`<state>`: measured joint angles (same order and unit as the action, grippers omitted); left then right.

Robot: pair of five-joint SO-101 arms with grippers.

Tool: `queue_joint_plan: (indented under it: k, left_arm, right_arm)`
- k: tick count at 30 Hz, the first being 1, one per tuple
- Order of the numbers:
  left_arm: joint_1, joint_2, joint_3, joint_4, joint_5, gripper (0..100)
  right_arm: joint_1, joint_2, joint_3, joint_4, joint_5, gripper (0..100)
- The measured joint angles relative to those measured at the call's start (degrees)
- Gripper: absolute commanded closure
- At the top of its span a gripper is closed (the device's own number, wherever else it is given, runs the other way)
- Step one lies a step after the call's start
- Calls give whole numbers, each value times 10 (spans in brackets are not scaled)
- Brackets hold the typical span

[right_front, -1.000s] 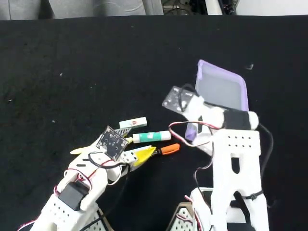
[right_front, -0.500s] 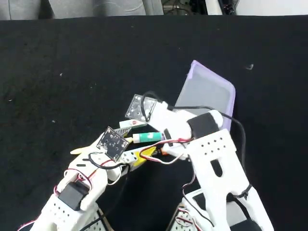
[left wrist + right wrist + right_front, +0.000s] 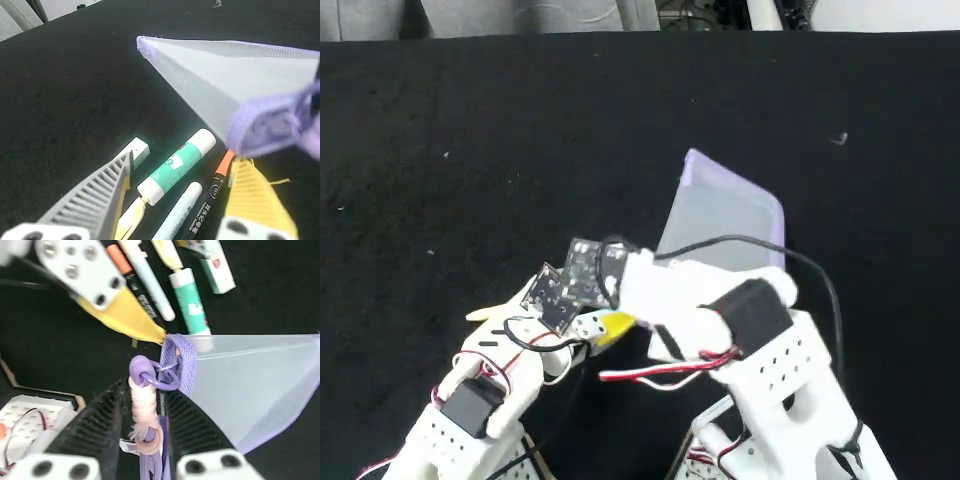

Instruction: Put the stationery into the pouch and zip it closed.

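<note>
Two jobs at the pouch point(image 3: 720, 215): right fingers point(image 3: 90, 435) pinch its zip pull point(image 3: 145, 385); left fingers point(image 3: 90, 200), spread over pens point(image 3: 177, 212), should grasp the pouch's end tab next.

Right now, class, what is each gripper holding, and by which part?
The right gripper is shut on the zipper pull cord at the corner of the purple pouch. The left gripper is open above the glue stick, holding nothing.

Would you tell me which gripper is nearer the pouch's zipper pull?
Right. The right gripper is shut on the zipper pull; the left gripper is open over the pens, beside the pouch.
</note>
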<state>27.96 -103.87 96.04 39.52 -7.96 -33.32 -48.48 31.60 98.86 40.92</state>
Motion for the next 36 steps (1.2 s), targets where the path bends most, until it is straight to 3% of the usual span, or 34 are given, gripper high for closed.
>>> queue_joint_plan:
  k: [36]
  left_arm:
    - [18, 0, 0, 23, 0, 685]
  right_arm:
    - [-6, 0, 35, -24, -11, 987]
